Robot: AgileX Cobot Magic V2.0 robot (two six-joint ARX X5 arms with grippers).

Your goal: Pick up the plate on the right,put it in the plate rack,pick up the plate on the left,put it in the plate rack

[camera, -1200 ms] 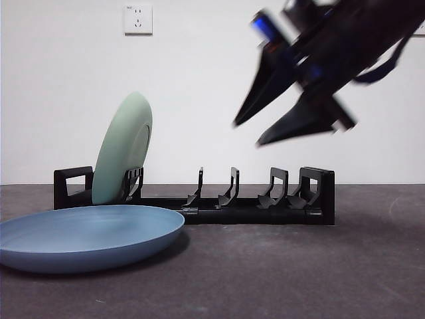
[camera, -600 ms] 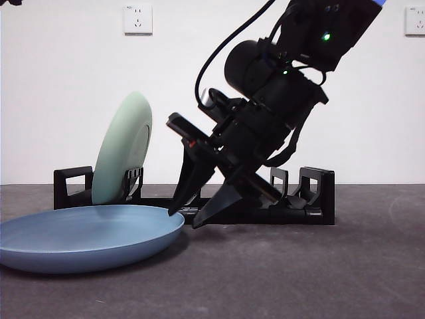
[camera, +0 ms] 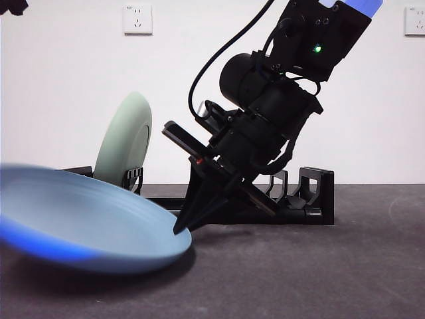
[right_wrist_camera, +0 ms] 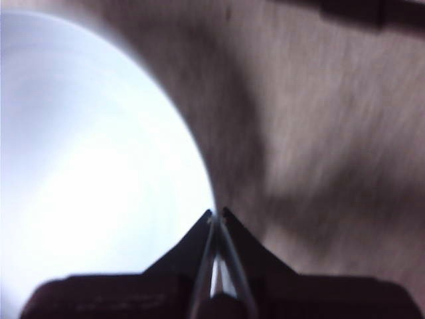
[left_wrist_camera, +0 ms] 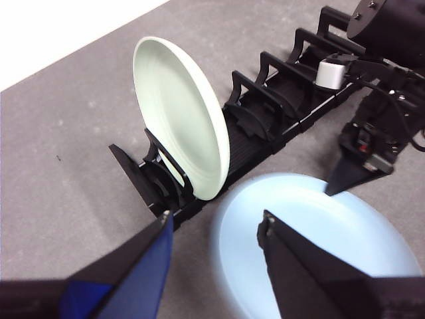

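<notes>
The blue plate [camera: 86, 226] is tilted, its near-left side raised off the table and blurred. My right gripper [camera: 182, 229] reaches down from the upper right and is shut on the plate's right rim; the right wrist view shows the blue plate [right_wrist_camera: 86, 153] pinched between the jaws of the right gripper [right_wrist_camera: 216, 216]. A pale green plate [camera: 123, 149] stands upright in the left end of the black plate rack [camera: 312, 193]. My left gripper [left_wrist_camera: 216, 218] hangs open above the blue plate [left_wrist_camera: 312, 232] and the rack [left_wrist_camera: 279, 100], holding nothing.
Several free prong pairs of the rack lie behind the right arm [camera: 265, 133]. Dark table surface [camera: 319, 272] spreads in front and to the right. A wall socket [camera: 137, 18] is on the white wall. The left arm shows only as a black tip [camera: 13, 6].
The right gripper's jaws have closed on the blue plate's rim. The plate, flat on the table before, has tipped up and its left side has risen.
</notes>
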